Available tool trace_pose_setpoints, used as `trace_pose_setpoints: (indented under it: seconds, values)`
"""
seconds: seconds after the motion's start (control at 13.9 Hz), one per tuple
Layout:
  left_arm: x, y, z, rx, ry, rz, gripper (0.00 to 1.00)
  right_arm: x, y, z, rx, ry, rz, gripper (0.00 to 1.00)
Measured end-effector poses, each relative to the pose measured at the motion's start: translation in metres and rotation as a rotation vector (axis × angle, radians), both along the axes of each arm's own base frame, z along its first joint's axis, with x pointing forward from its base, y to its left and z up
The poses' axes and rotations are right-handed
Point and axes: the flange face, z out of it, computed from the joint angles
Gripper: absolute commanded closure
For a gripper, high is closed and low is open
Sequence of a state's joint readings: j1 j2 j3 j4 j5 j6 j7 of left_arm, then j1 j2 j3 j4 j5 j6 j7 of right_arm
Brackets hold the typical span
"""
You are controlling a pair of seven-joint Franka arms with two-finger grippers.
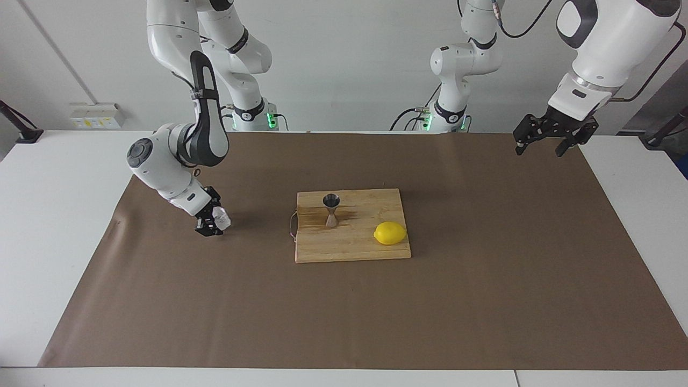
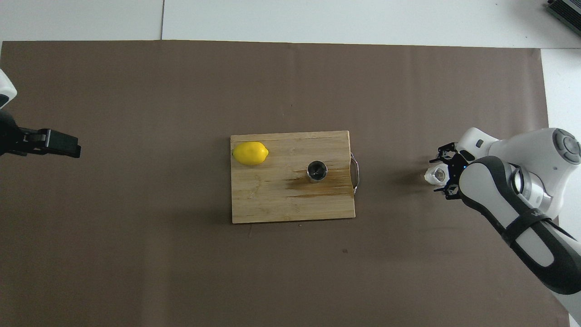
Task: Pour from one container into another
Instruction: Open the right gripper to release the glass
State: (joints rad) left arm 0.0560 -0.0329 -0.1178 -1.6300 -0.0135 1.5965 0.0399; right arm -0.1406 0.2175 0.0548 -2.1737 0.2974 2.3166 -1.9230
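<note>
1. Nearest the robots I see a plain white wall, with the two arm bases (image 1: pixel 250 115) standing at the counter's edge and a wall socket box (image 1: pixel 95 115) toward the right arm's end.
2. My left tool (image 1: pixel 553 141) hangs raised over the brown paper sheet (image 1: pixel 484 301) near its corner at the left arm's end, its fingers spread wide with nothing between them; that arm waits.
3. My right tool (image 1: pixel 212 221) is low at the right arm's end, over the sheet, opening around the faceted glass tumbler (image 1: pixel 221 217); I cannot tell whether the tumbler touches the sheet.
4. In the middle lies a wooden cutting board (image 1: pixel 344 250) with a metal handle on the edge toward the right arm. The steel jigger (image 1: pixel 331 209) stands upright on it, well apart from the tumbler, with a dark wet-looking streak beside it.
5. A lemon (image 1: pixel 389 233) lies on the board, farther from the robots than the jigger.
6. Farther out, bare sheet, then the white counter (image 1: pixel 54 215) showing round it.
</note>
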Motion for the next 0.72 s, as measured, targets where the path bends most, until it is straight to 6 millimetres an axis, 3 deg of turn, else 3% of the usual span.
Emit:
trace_pose_setpoints:
  seconds: [0.43, 0.72]
  values:
    - [0.0, 0.0, 0.0, 0.0, 0.0, 0.0, 0.0, 0.001, 0.003, 0.042, -0.003, -0.014, -0.096, 0.0]
    - [0.0, 0.0, 0.0, 0.0, 0.0, 0.0, 0.0, 0.019, 0.003, 0.101, -0.047, -0.033, -0.188, 0.0]
